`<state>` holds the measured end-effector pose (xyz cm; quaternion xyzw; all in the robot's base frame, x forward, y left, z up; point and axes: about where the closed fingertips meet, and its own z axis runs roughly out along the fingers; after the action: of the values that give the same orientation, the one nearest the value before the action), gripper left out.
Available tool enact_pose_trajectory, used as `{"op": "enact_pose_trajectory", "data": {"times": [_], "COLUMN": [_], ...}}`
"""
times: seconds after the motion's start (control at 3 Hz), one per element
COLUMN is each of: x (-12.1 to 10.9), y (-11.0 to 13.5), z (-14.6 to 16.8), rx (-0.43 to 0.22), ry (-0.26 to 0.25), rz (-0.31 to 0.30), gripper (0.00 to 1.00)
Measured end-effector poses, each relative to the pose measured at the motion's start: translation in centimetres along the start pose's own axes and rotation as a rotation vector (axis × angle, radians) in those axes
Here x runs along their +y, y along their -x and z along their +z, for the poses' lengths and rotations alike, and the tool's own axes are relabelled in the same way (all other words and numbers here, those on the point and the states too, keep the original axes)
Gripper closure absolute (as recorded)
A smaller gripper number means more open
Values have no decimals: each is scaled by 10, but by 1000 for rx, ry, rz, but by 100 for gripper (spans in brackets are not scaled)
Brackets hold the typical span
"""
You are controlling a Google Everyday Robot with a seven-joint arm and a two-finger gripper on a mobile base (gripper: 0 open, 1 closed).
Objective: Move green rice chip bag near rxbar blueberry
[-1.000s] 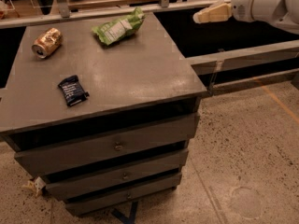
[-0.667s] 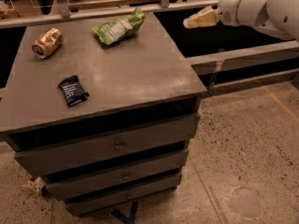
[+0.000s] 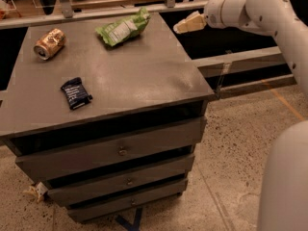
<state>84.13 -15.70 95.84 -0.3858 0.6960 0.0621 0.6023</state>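
The green rice chip bag lies crinkled at the back middle of the grey cabinet top, white label panel up. The rxbar blueberry, a small dark navy wrapper with white text, lies flat near the front left. My gripper hangs in the air just past the cabinet's right back edge, to the right of the bag and apart from it, pointing left toward it. It holds nothing that I can see.
A dented gold can lies on its side at the back left of the top. The cabinet has drawers below. A rail and dark bins run behind and to the right. Speckled floor lies at the right.
The gripper and arm have moved left, from well right of the cabinet to its right back edge, closer to the green bag. The objects on top have not moved.
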Motion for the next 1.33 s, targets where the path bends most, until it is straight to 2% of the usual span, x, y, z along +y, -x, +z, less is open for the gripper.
{"op": "enact_pose_trajectory", "data": {"times": [0.33,0.67,1.0,1.33], "x": [-1,-1,6,13], "y": [-2,-5,-4,1], "z": [27,48,64,80], "rx": [56,111,138,136], "ry": [34,46,72,90], "rz": [74,133,161,172], "gripper": [0,0,0,0]}}
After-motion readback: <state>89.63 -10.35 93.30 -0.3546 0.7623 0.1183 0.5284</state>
